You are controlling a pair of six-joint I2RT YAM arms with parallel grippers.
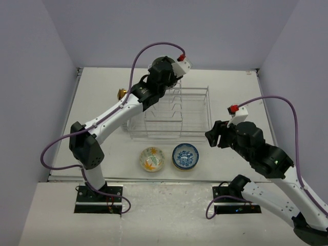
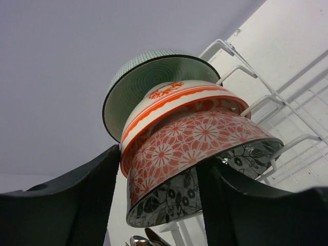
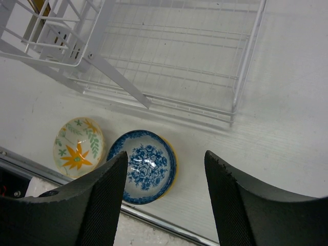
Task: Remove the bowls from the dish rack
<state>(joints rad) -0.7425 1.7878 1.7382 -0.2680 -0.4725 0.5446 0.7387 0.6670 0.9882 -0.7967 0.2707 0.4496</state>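
Observation:
In the left wrist view three bowls stand on edge in the dish rack (image 2: 287, 102): a pale green bowl (image 2: 154, 77) at the back, an orange-striped white bowl (image 2: 169, 100), and in front a red flowered bowl (image 2: 195, 138) with a black-and-white inside. My left gripper (image 2: 159, 156) straddles the red bowl's rim, one finger by its outer wall and one over its inside; whether they clamp it is unclear. My right gripper (image 3: 165, 156) hangs open and empty to the right of the blue-and-white bowl (image 3: 146, 166). That bowl (image 1: 185, 156) and a yellow-flower bowl (image 1: 152, 158) rest on the table in front of the dish rack (image 1: 195, 110).
Gold utensils (image 1: 122, 93) stand at the rack's left end, and their tips (image 2: 146, 240) show below the red bowl. The right half of the rack basket (image 3: 179, 56) holds nothing. The table's metal front edge (image 3: 154, 220) runs just in front of the two bowls.

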